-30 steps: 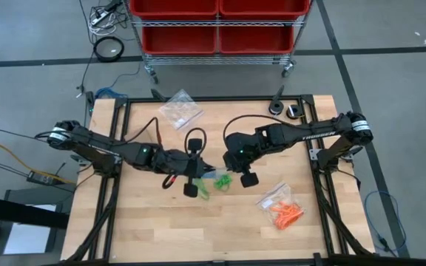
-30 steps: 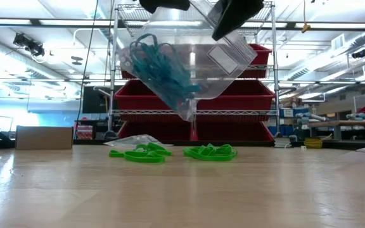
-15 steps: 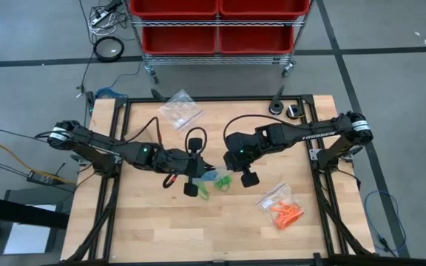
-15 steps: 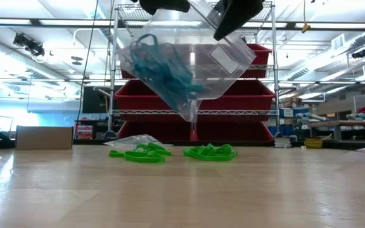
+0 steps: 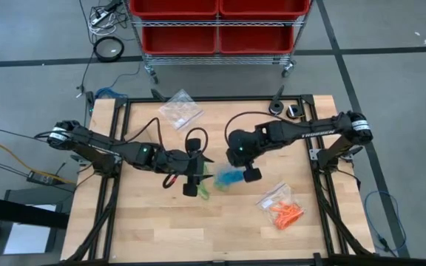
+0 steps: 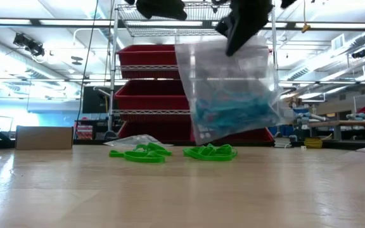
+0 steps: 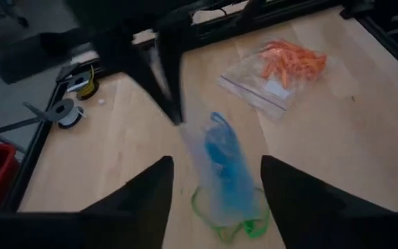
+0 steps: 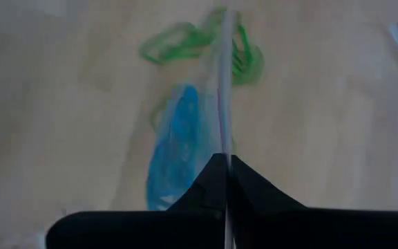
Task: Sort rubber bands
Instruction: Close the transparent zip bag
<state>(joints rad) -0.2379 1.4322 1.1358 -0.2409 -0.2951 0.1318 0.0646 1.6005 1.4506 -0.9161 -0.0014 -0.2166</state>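
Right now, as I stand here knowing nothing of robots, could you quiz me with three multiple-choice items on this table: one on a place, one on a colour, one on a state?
1. Where do the green rubber bands lie?
A. loose on the table
B. inside a red bin
C. in a bag with the orange ones

2. What colour are the bands in the hanging bag?
A. orange
B. blue
C. green

3. How does the left gripper stand?
A. shut on the bag
B. open, holding nothing
C. shut on a cable

Answers:
1 A: the low view shows them on bare wood under the bag.
2 B: blue loops fill its bottom.
3 B: its fingers stand apart either side of the bag, which hangs from the right gripper alone.
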